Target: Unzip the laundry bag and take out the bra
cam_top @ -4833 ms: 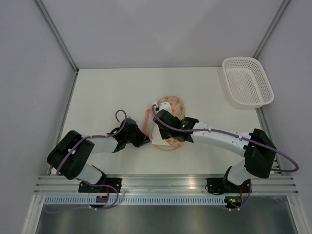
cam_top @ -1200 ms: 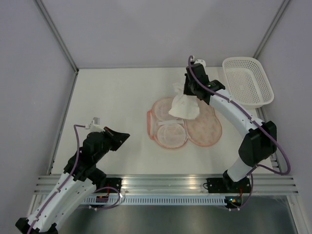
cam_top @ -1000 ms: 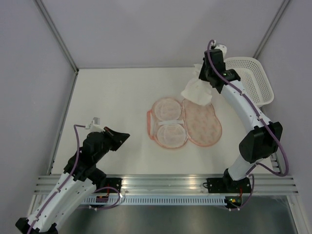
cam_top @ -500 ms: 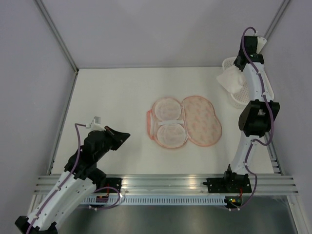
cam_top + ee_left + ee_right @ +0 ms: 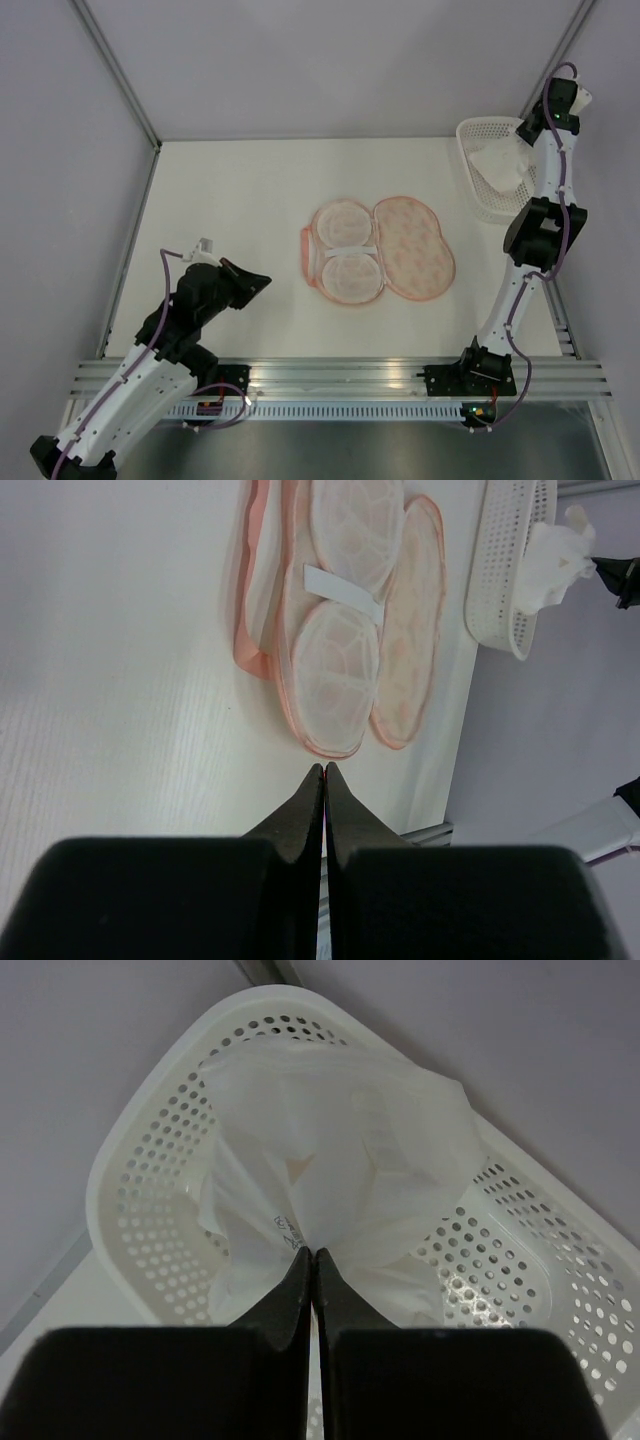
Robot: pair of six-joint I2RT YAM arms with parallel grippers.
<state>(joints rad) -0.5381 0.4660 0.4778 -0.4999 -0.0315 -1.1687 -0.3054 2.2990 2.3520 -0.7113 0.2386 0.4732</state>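
Site: enclosed robot test cell, lab-type workspace.
Plain white table point(image 5: 230, 200) walled by blank grey panels point(image 5: 330, 60) on bare aluminium posts point(image 5: 115, 70). Left arm point(image 5: 190, 305) and right arm point(image 5: 540, 232), both trailing purple cables, bolted to a slotted aluminium rail point(image 5: 330, 374) at the near edge; vented cable duct point(image 5: 330, 410) below it.

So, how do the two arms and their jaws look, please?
The left arm and the right arm have white links and black joint housings. A purple cable runs along each. The jaws are black wedges that taper to thin tips.
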